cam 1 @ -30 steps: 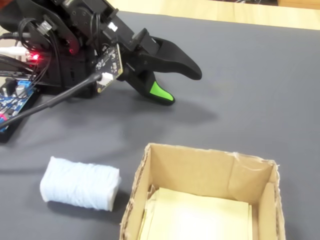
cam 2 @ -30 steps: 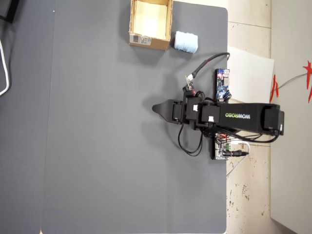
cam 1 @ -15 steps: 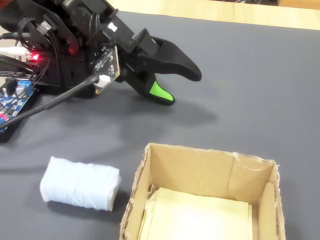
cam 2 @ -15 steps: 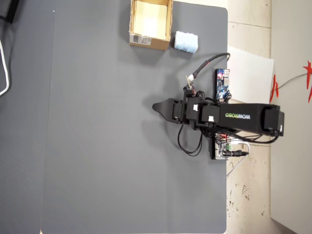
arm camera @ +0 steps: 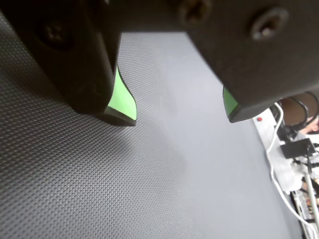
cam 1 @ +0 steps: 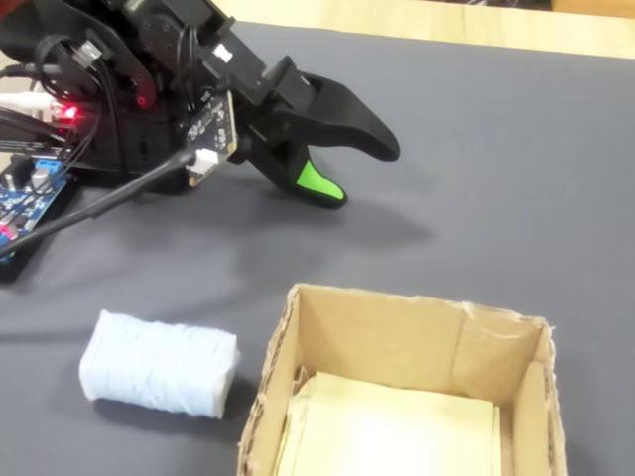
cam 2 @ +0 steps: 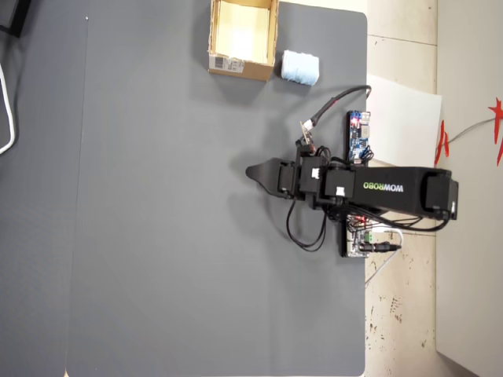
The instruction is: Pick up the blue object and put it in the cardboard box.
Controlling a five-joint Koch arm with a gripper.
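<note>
The blue object (cam 1: pixel 159 364), a pale roll wound like thread or gauze, lies on its side on the dark grey mat (cam 1: pixel 516 178), just beside the cardboard box (cam 1: pixel 397 337) on the left in the fixed view; in the overhead view the roll (cam 2: pixel 299 67) sits right of the box (cam 2: pixel 242 66), both near the mat's top edge; the box stands open, pale yellowish inside, a white label on one outer side; the gripper (cam 1: pixel 359 171) hangs low over bare mat well apart from both, its black jaws spread with nothing between them, green pads (arm camera: pixel 121 98) showing on the inner faces in the wrist view; the arm (cam 2: pixel 393 191) reaches in from the mat's right edge in the overhead view, beside a small blue circuit board (cam 2: pixel 359 135).
</note>
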